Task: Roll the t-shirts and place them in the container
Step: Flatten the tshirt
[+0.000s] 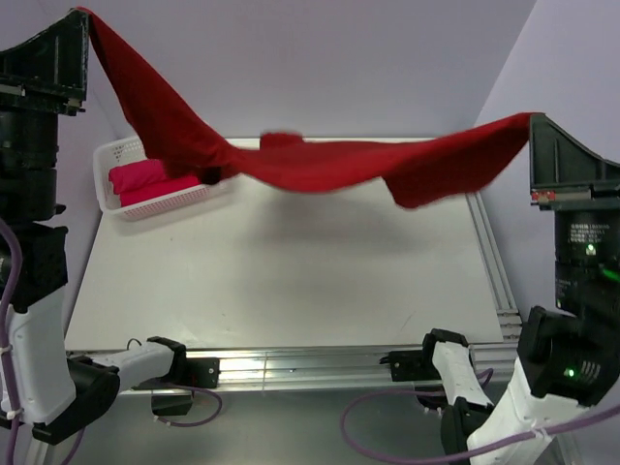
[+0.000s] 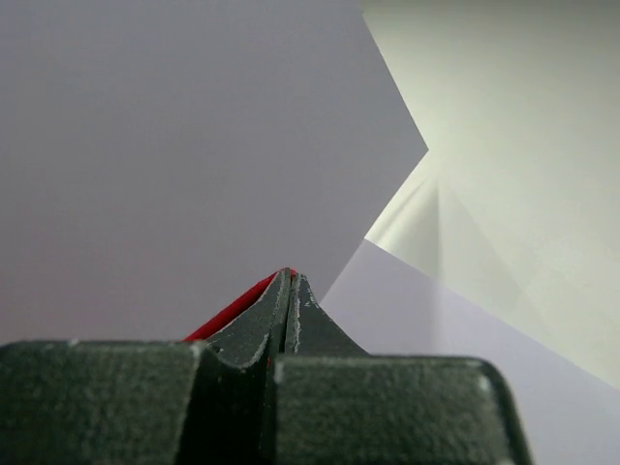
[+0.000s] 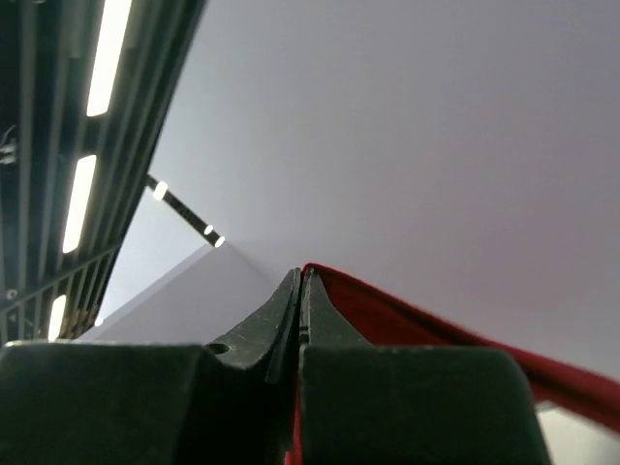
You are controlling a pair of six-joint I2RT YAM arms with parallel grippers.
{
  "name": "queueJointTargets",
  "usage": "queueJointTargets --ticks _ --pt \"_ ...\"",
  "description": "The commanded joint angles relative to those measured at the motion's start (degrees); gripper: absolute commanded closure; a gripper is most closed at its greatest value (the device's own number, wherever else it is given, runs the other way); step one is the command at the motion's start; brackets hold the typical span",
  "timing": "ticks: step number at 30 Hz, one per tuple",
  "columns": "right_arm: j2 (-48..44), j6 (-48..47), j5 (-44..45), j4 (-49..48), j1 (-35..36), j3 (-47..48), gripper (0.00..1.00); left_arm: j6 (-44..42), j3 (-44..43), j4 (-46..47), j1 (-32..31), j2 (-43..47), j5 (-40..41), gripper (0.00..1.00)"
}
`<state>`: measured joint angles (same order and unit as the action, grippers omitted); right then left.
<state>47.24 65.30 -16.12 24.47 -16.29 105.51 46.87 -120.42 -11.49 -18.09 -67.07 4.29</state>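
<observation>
Counter (image 1: pixel 291 291): white, far below fingers.
Left fingers (image 1: pixel 79 14), right fingers (image 1: pixel 532 117): both clamped on the shirt (image 1: pixel 320 167).
Risk: thin pinch slips; shirt drops.

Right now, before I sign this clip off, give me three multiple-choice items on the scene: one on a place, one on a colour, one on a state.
1. Where on the table is the white basket?
A. far left
B. near right corner
C. centre

2. What colour is the shirt in the basket?
A. blue
B. pinkish-red
C. white

3. How is the dark red t-shirt placed?
A. flat on the table
B. rolled in the basket
C. hung in the air between the left tool and right tool

Answers:
1 A: the basket sits at the table's far left edge.
2 B: a brighter pinkish-red bundle lies inside it.
3 C: each shut tool pinches one end, and the middle sags above the table.
</observation>
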Motion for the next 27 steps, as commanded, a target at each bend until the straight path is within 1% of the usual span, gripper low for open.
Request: queueJointTargets --ticks 1,3,6,11,13,16,17,19,20,21,22,23,25,26,27 --pt "1.4 -1.1 0.6 0.8 -0.3 2.2 1.0 2.6 -1.6 -0.3 -0.2 -1.1 -1.5 0.99" --pt "1.9 -1.7 0.7 2.0 -0.4 5.0 1.0 2.2 -6.5 -3.2 -0.2 -2.4 -0.8 0.99" --pt "3.2 -1.5 1.5 4.9 -0.4 7.1 1.0 2.1 -8.9 -3.6 -0.1 -4.4 0.3 0.99" --pt "7.2 -1.0 3.3 7.1 -0.3 8.6 1.0 2.4 -14.3 -5.8 -0.1 -11.4 1.9 0.99" --pt "8.6 -1.1 4.7 8.9 -0.4 8.7 1.0 2.5 -13.5 -4.4 -0.1 -13.7 2.4 0.99" --pt "10.2 -0.4 7.5 11.2 -0.4 5.2 1.0 3.0 -10.3 -2.3 -0.1 -16.3 2.8 0.99" --pt "10.1 -0.2 8.4 11.1 -0.4 1.3 1.0 3.4 -9.2 -1.8 -0.1 -17.0 2.7 0.99" --pt "9.4 0.8 10.4 11.1 -0.4 -3.3 1.0 3.5 -6.1 -0.8 0.0 -19.1 2.7 0.99" --pt "8.8 1.1 12.1 11.1 -0.4 -7.8 1.0 3.6 -4.7 0.6 0.0 -19.7 2.5 0.99" --pt "8.5 1.3 12.8 10.9 -0.4 -10.5 1.0 3.7 -1.6 1.1 0.1 -20.3 2.4 0.99" --pt "8.1 2.1 13.4 9.7 -0.6 -13.2 1.0 3.8 0.1 2.2 0.1 -21.4 2.2 0.99" --pt "7.3 2.8 14.0 8.9 -0.7 -19.0 1.0 3.8 1.8 3.1 0.2 -22.0 1.7 0.99" --pt "6.7 4.1 14.6 4.8 -1.0 -24.8 1.0 3.9 7.5 6.1 0.2 -24.1 1.5 0.99" --pt "6.3 4.5 15.5 3.3 -1.0 -30.4 1.0 4.1 9.4 7.3 0.2 -24.8 1.3 0.99" --pt "6.3 4.8 15.9 1.9 -1.0 -33.2 1.0 4.3 13.2 9.9 0.3 -25.6 1.4 0.99"
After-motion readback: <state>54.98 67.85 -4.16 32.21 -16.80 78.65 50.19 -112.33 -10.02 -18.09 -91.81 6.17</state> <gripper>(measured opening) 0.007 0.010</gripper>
